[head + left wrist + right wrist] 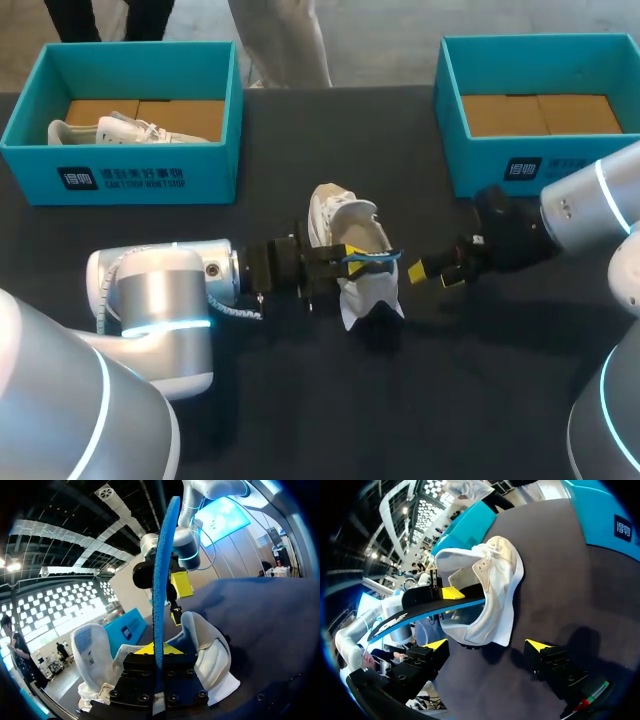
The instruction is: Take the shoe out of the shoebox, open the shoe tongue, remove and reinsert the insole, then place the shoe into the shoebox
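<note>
Two fingers of my left gripper are pinching the insole flat between them, its far end reaching into or just over the opening of the shoe; I cannot tell which. The shoe is lying on the table between the two arms, well apart from both boxes. Seen edge-on, the insole is looking very thin, so I am judging it light and bendy. It is likely to buckle if pushed from far back, and a flat, slow feed along the sole seems the way to handle it. The shoe is looking soft as well, its white upper sagging around a wide mouth. It is probably going to slide under any push, and bracing it at the heel or collar seems the safer hold. My right gripper is hovering just beside the shoe, fingers spread wide and touching nothing. Of the containers, the left shoebox is holding a second shoe on its cardboard floor, while the right shoebox is showing just brown cardboard.
</note>
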Tool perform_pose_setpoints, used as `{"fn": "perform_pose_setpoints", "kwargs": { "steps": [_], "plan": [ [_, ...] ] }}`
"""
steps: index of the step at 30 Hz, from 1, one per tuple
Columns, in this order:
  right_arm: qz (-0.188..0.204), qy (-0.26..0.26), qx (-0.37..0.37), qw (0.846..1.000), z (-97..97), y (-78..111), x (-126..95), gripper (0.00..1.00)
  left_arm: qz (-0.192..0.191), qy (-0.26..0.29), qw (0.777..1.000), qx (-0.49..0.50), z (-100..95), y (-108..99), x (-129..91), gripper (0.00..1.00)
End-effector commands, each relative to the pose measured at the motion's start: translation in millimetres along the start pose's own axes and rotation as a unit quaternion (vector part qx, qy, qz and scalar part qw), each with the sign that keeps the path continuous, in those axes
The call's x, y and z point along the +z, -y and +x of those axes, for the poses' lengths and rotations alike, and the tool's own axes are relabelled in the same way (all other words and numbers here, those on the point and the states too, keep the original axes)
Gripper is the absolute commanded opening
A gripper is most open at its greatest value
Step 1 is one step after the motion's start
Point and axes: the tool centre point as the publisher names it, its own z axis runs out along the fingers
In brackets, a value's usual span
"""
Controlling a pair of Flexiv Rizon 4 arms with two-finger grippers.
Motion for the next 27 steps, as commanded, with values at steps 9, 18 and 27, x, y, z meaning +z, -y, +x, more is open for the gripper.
{"fn": "perform_pose_setpoints", "kwargs": {
  "steps": [9,18,27],
  "plan": [
    [0.001,0.002,0.004,1.0,0.3,0.6,4,1.0,0.008,0.01,1.0,0.003,-7.7,11,0,0.42],
    [0.0,0.004,0.006,1.0,0.6,0.8,4,1.0,0.026,0.01,1.0,0.007,-9.5,27,-4,0.37],
    [0.0,0.004,0.007,1.0,0.9,1.5,6,1.0,0.028,-0.009,1.0,0.009,-2.1,25,-5,0.0]
  ]
}}
